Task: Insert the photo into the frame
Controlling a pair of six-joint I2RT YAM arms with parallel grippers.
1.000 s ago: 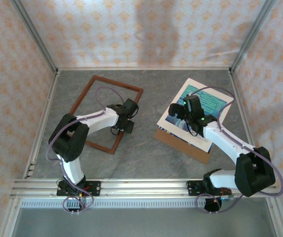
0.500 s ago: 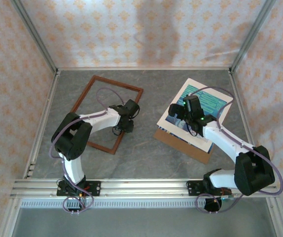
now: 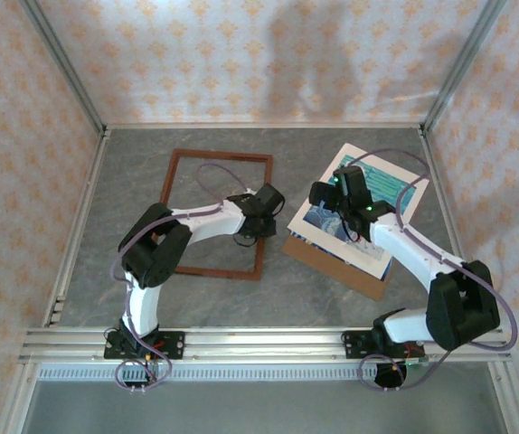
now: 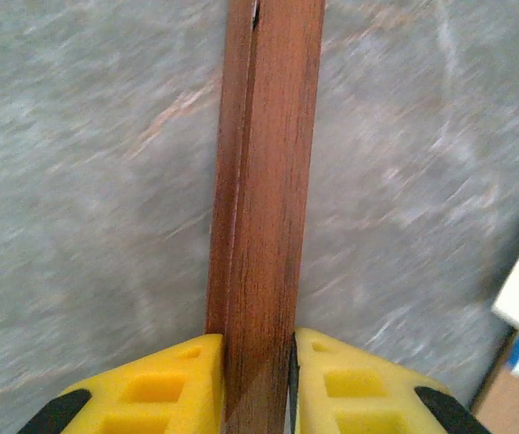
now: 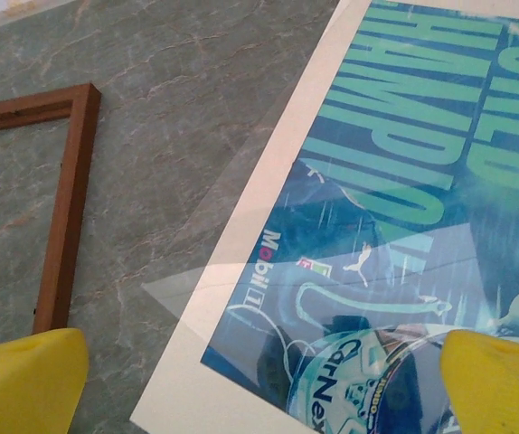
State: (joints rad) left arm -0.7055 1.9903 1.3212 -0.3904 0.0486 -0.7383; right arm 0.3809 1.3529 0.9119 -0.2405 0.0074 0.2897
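The frame (image 3: pixel 171 212), thin reddish-brown wood, lies flat on the grey table left of centre. My left gripper (image 3: pixel 267 212) sits on its right rail. In the left wrist view the rail (image 4: pixel 264 181) runs straight between the yellow fingers (image 4: pixel 165 389), which press on both its sides, so the gripper (image 4: pixel 258 380) is shut on it. The photo (image 3: pixel 388 185), blue and teal with pale lettering, lies at the right on a stack. My right gripper (image 3: pixel 325 201) hovers over the photo's near-left corner (image 5: pixel 404 226), open wide (image 5: pixel 259 389), holding nothing.
A cream mat border (image 5: pixel 259 235) surrounds the photo, and a clear sheet with its corner (image 5: pixel 151 287) past the mat lies over it. A brown cardboard backing (image 3: pixel 327 258) sticks out under the stack. Patterned walls enclose the table on three sides.
My left gripper has closed on the frame's right rail and dragged it rightward; the frame has turned from a slant to nearly square with the table. The right arm has hardly moved.
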